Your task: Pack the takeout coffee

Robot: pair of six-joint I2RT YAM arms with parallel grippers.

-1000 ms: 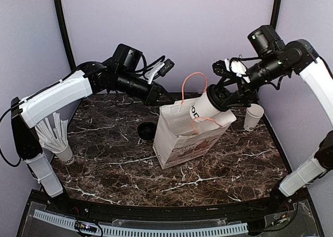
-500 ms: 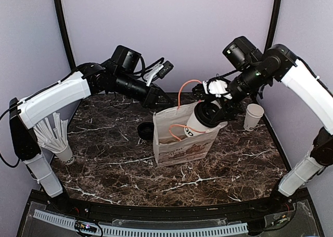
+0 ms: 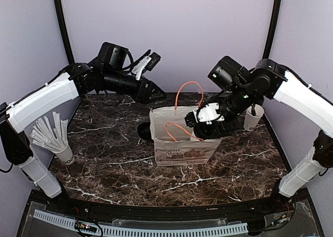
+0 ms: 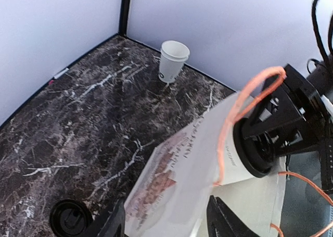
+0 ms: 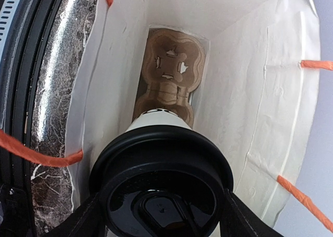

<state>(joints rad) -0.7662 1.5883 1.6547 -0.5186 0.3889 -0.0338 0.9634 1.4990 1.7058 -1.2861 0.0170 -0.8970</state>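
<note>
Right hand [image 5: 161, 216] grips takeout coffee [image 5: 161, 159] by black lid. Cup hangs partway inside white paper bag [image 3: 179, 143], above cardboard carrier [image 5: 166, 80] at bag bottom. Left hand [image 4: 166, 221] spread wide, holding nothing, near bag rim. Bag upright on worktop [image 3: 104, 159].

From the right wrist, the takeout coffee's [image 5: 156, 120] black lid [image 5: 162, 195] is covering most of its white body and the near end of the cardboard cup carrier [image 5: 169, 75] on the paper bag's [image 5: 244, 91] floor. The bottom edge is cutting off the lid and the right gripper's [image 5: 161, 219] fingers [image 5: 83, 221] beside it. From above, the bag's front wall and that gripper are hiding the cup. In the left wrist view, the bag's wall is screening the cup's lettering, and the bottom edge is cropping the left gripper's [image 4: 166, 224] fingers [image 4: 223, 221].
</note>
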